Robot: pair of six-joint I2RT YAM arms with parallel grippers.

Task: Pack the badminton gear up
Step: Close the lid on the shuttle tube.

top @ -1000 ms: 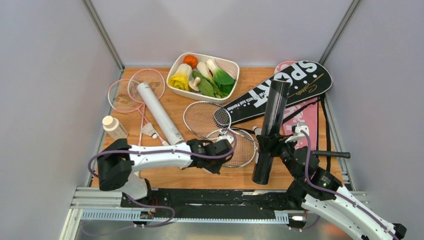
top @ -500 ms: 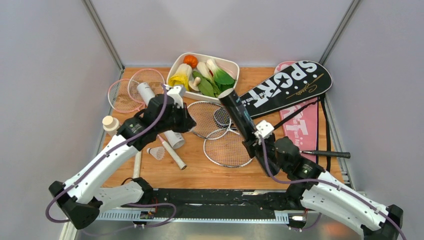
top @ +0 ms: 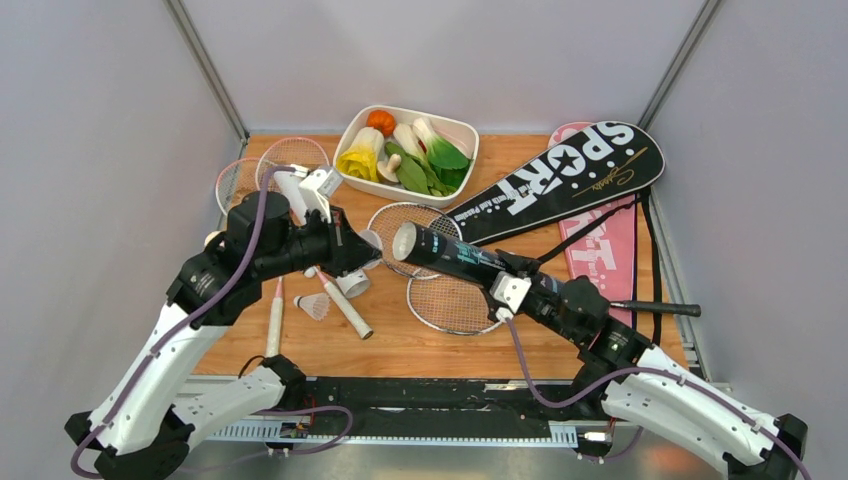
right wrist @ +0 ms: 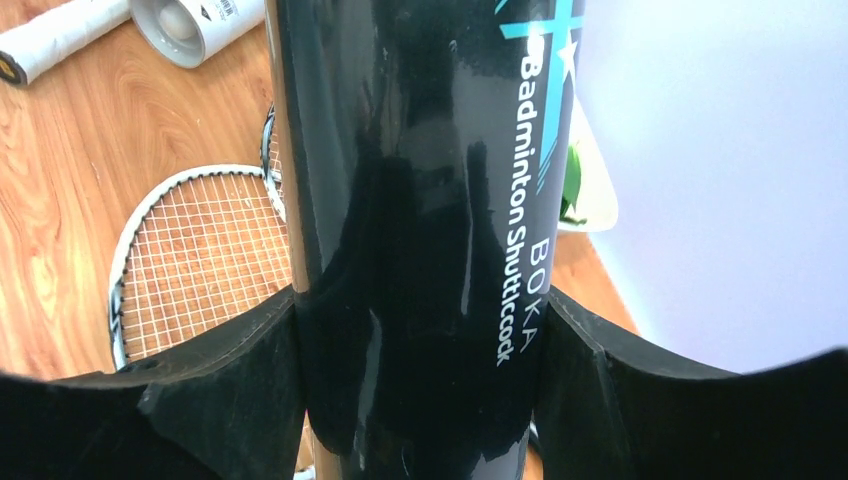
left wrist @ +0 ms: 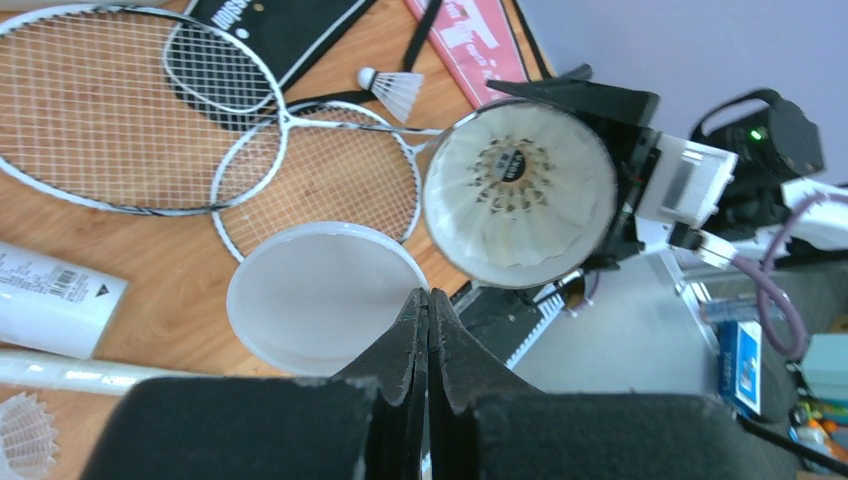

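Here, my right gripper (right wrist: 420, 340) clasps the long glossy black shuttlecock tube (top: 450, 257), holding it tilted low above the silver thin-framed racquets (top: 455, 300) on the wooden table (top: 440, 345), its open mouth turned toward my left arm. White feather shuttlecocks (left wrist: 518, 192) sit nested inside that mouth. My left gripper (left wrist: 428, 300), fingers pressed together, pinches the rim of a translucent white round cap (left wrist: 320, 300) just beside the opening. A loose white feather shuttlecock (top: 313, 305) lies on the boards below my left wrist.
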